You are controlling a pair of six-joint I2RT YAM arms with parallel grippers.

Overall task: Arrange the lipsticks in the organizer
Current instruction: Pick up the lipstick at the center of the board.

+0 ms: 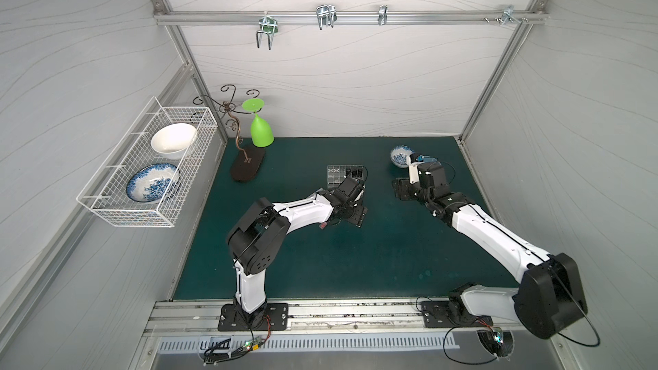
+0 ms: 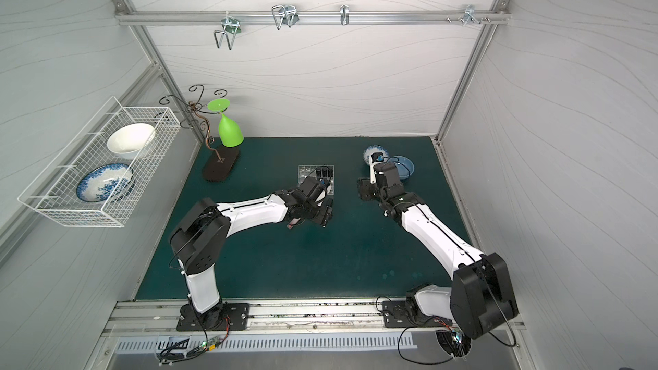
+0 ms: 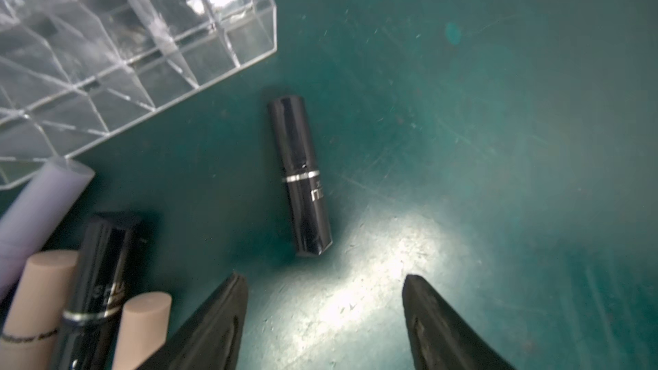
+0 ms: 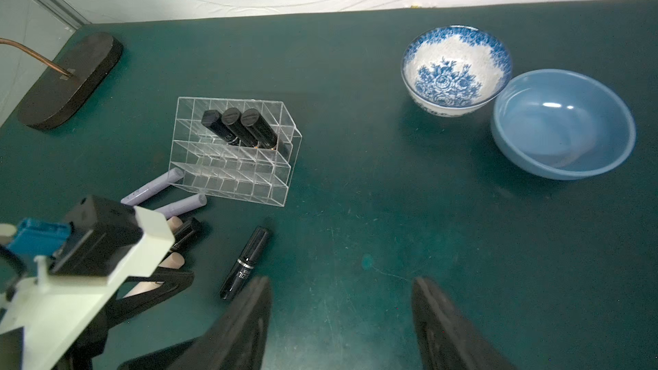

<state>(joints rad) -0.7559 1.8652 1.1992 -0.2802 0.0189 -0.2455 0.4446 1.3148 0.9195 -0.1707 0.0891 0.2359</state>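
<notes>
Pincer jaws on the left arm stand wide and empty. The left pincer [image 3: 324, 279] hovers low over the green surface [image 3: 463, 137], its tips just short of a lone black lipstick [image 3: 299, 176] that lies flat, with a silver band round its middle. That tube is near a corner of the clear acrylic organizer [image 3: 249, 44] but apart from it.

Three black lipsticks [image 4: 245, 128] sit side by side in neighbouring cells; the other cells I can see are free. A loose cluster lies along the organizer's front: two lilac tubes [image 4: 153, 185], two pale pink tubes [image 3: 35, 297] and another black tube [image 3: 99, 272].

The right pincer [image 4: 340, 281] is also spread wide and holds nothing. It hangs over bare surface, with a blue floral bowl [image 4: 459, 76] and a plain blue bowl [image 4: 562, 126] farther off.

To my eye the step in hand is the pick of the lone black lipstick. The next move calls for a short reach forward and down so the jaws straddle the tube across its width. After closing, the pincer would need to tip the tube upright over a free cell.
</notes>
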